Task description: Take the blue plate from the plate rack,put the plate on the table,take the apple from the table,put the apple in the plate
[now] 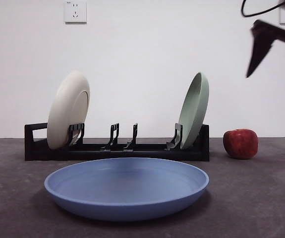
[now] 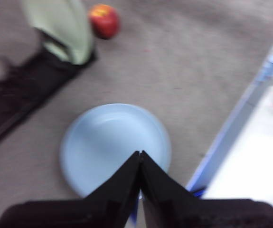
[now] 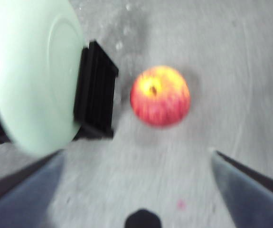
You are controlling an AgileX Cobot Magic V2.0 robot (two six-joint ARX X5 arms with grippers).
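Right gripper, jaws spread wide above the apple, so you centre over it, drop straight, clear of the plate rack.

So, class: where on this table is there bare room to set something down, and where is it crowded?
Free: the table between the blue plate and the apple, and the strip left of the plate. Crowded: the plate rack, where the cream plate and green plate stand, close behind the blue plate.
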